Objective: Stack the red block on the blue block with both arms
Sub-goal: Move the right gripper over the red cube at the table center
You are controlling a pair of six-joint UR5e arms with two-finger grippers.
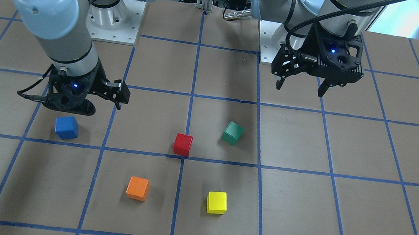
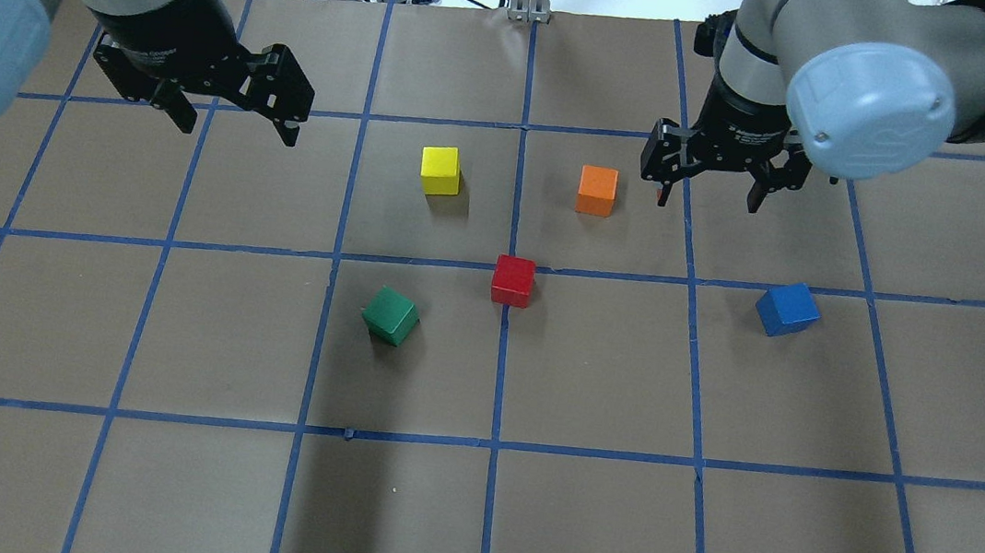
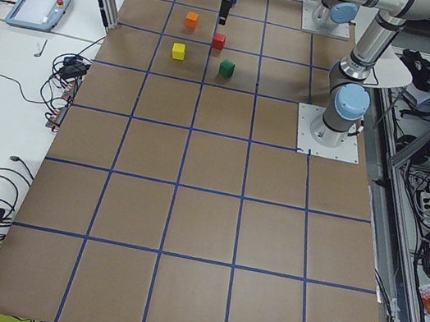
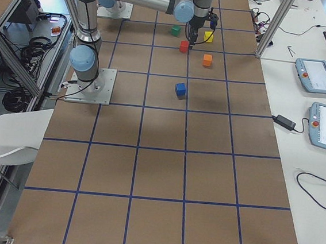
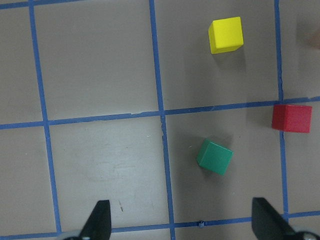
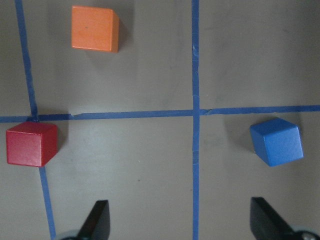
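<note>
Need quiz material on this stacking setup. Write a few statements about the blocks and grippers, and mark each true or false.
1. The red block rests on top of the blue block. False: both lie apart on the table.
2. The left gripper and the right gripper are both open and empty. True.
3. The blue block lies nearer the right gripper than the left gripper. True.
4. The green cube touches the red block. False: bare table separates them.

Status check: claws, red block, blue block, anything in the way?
Left claw open, empty. Right claw open, empty. Red block ungrasped, unstacked; blue block apart, top bare. Nothing between them.
</note>
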